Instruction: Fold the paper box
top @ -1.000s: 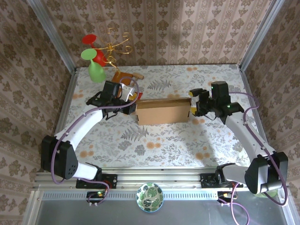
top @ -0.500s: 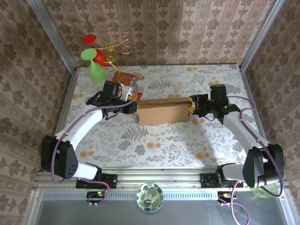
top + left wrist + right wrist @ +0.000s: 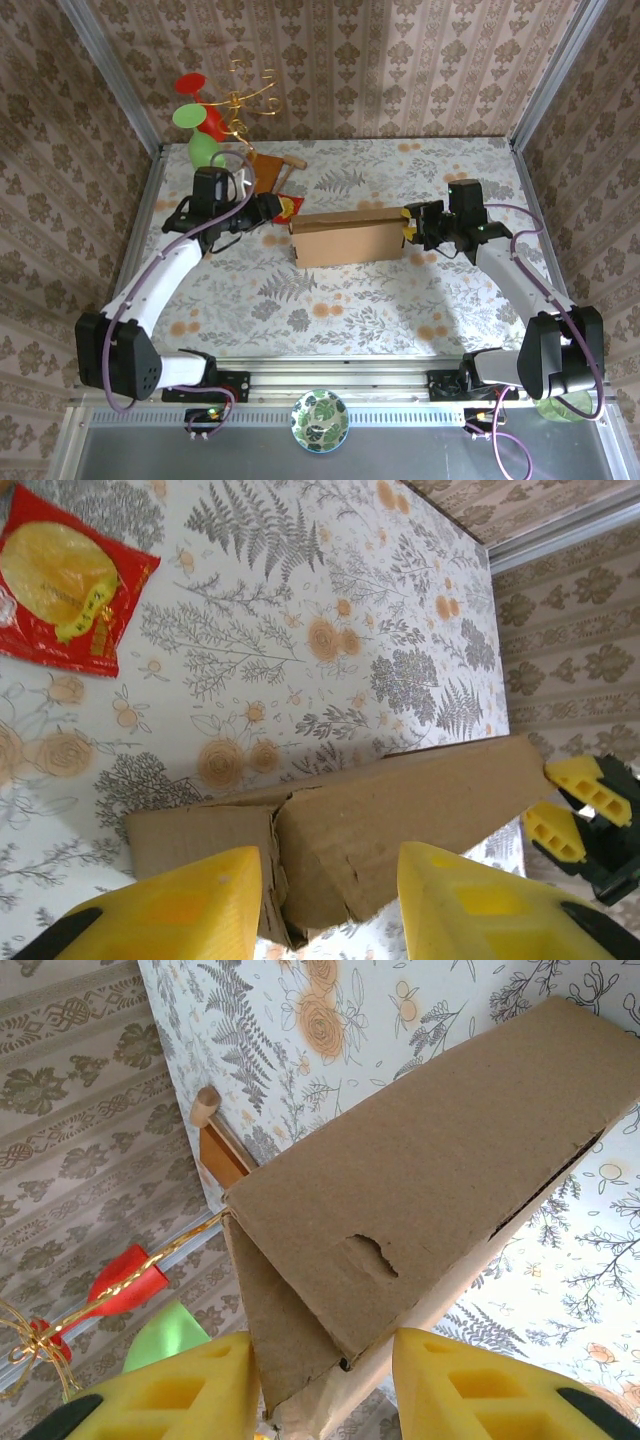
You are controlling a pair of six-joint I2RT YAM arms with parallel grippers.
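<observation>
A flower-and-fern printed table (image 3: 350, 300) fills the floor of a cell walled in patterned wallpaper, with a wooden board (image 3: 263, 166) and coloured glasses (image 3: 203, 150) pushed to the far left corner. The paper box (image 3: 345, 238) lies across the middle of the table, its long side running left to right, already raised into a shallow closed shape rather than a flat sheet.

The right gripper (image 3: 411, 225) is at the box's right end. In the right wrist view its yellow fingers (image 3: 190, 1390) stand on either side of the end panel, set narrow and apparently touching the cardboard on both sides, so it seems to be pinching that end. The left gripper (image 3: 266, 206) sits just off the left end, beside a red snack packet (image 3: 70, 575). Its jaws are moderately apart with nothing between them, and the box's left end lies just beyond the fingertips.

The task looks far along, with the work now at the ends. The left end looks unfinished, since its flap is creased and stands slightly proud of the body. The next move probably calls for the right gripper to hold the box steady while the left lines up squarely with that flap and presses it home — gently, as the cardboard there is already rumpled.
</observation>
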